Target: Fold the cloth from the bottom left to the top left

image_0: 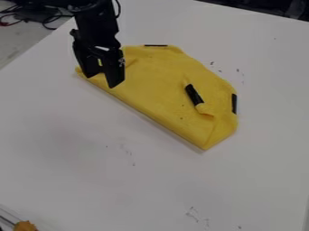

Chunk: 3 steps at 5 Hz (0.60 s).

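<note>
Cloth location: the yellow cloth (160, 85) lies on the desk (66, 135), in the upper middle of the view, below and to the right of the arm.
Finger position: the fingers (102, 80) hang over the upper-left end of the cloth, near its narrow tip (80, 72).
Finger state: apart, with yellow showing between them; no clamped cloth can be made out. Contact with the cloth cannot be confirmed.
Straight edge: the long straight edge (147, 114) runs at a slant, from the tip beside the fingers down to the lower-right corner (206, 145). This is the cloth's long axis.
Governing relation: the fingers stand at one end of that axis; the bulk of the cloth extends from them toward the right and lower right of the view.
Black strips: one (156, 45) at the top edge, one (234, 103) at the right edge, and one (194, 94) on the upper face, beside a raised crease.
Fold status (judged): the straight edge reads as a crease, so the fold appears largely made.
Next move (judged): if the left end needs correction, grip near the tip and carry it up, across the long axis; otherwise lift straight clear.
Caution (judged): travel along the axis could drag the upper layer and bunch it.
</note>
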Each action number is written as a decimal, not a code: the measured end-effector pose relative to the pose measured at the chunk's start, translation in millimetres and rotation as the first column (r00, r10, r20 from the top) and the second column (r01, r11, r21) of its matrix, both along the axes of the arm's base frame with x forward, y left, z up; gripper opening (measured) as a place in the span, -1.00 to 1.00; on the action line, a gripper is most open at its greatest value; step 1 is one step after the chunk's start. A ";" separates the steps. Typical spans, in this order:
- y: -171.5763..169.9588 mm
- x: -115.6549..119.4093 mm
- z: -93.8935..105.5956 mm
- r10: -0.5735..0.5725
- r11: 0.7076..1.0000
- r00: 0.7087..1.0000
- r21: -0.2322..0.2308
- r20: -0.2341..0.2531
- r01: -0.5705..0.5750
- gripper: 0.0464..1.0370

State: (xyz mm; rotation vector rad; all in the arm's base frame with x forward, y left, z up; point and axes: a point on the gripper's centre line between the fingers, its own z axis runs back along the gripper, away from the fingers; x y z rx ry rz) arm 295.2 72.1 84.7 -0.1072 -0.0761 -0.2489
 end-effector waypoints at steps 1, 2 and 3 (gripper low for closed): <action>-1.1 -31.1 1.6 0.066 0.997 0.997 0.030 -0.035 -0.065 0.93; -4.7 -59.2 3.4 0.095 0.994 0.994 0.060 -0.054 -0.092 0.93; -9.4 -81.9 6.9 0.119 0.990 0.992 0.081 -0.052 -0.114 0.93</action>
